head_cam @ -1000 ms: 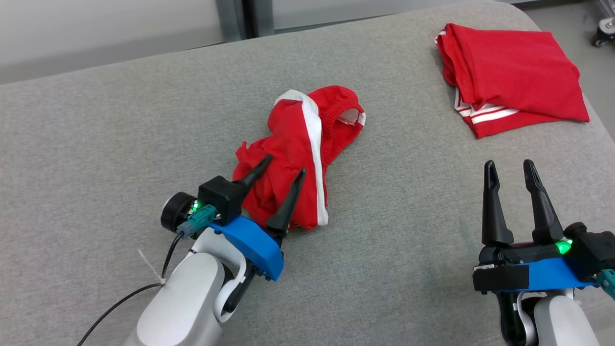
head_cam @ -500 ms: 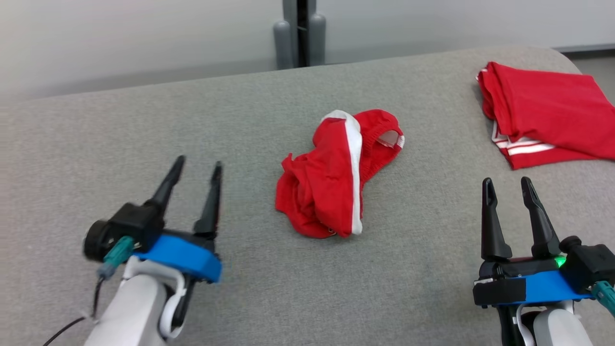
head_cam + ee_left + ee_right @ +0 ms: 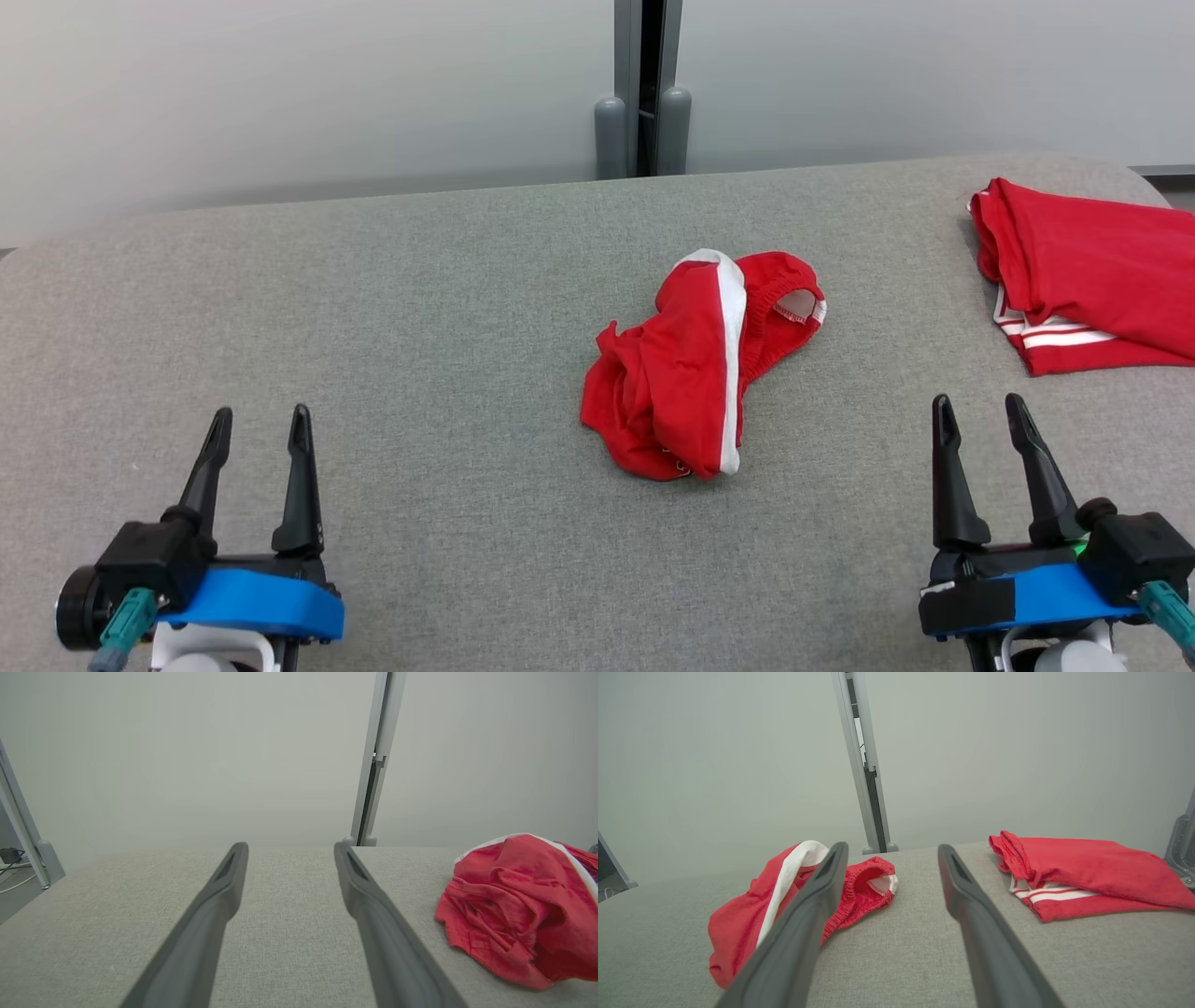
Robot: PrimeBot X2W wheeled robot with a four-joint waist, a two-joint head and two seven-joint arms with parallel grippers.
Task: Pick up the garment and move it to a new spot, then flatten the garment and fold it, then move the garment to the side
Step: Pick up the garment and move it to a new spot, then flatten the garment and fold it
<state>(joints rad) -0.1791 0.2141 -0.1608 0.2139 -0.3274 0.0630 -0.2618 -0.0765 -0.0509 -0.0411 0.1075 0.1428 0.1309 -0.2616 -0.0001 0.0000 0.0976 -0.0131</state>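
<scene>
So the crumpled red fabric garment with a white side stripe [image 3: 686,373] is sitting in a heap around the middle of the grey fabric-covered counter [image 3: 373,308], a little right of centre. It's all bunched up. The white stripe runs near-to-far along its right side, and the elastic waistband opening faces the far right, so you can see a bit of the pale inside.

The left gripper [image 3: 261,411] is down at the near left, well apart from the garment, with its two long dark fingers pointing toward the far side. Its jaws are spread wide with just bare counter between them. There's a blue band across its base and a teal plug on its left side. In the left wrist view the heap [image 3: 514,905] lies off to the right of the fingers, clear of them.

The right gripper [image 3: 977,399] is at the near right and it's the same deal: jaws spread apart, gripping nothing, fingers pointing far. It's apart from the heap too. In the right wrist view one finger overlaps the heap, but the head view shows grey counter between them. Both grippers are held well above the counter.

On the far right there's a folded red garment with white stripes along one edge [image 3: 1092,271], lying flat by the counter's right edge, well apart from the crumpled one. Behind the counter is a plain pale wall [image 3: 280,93] with a grey vertical post [image 3: 644,84].
</scene>
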